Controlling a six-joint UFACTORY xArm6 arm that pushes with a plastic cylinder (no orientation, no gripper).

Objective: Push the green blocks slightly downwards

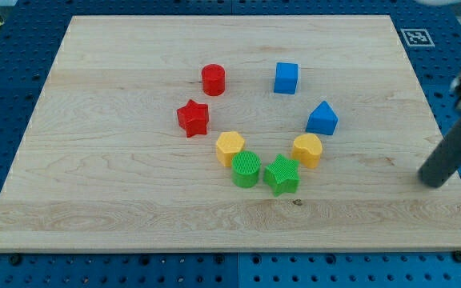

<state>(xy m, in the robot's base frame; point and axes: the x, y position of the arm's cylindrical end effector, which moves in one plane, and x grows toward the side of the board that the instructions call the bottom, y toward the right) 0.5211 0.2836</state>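
A green cylinder (246, 169) and a green star (282, 174) sit side by side low in the middle of the wooden board (118, 200), touching or nearly so. The green cylinder touches a yellow block (230, 147) at its upper left. The green star lies just below and left of a second yellow block (307, 150). My tip (434, 183) is at the end of the dark rod near the board's right edge, far to the right of the green blocks and touching none.
A red cylinder (213, 79) and a red star (192, 118) lie at the upper left of the ring of blocks. A blue cube (286, 78) and a blue triangular block (322, 118) lie at the upper right. A blue pegboard (454, 56) surrounds the board.
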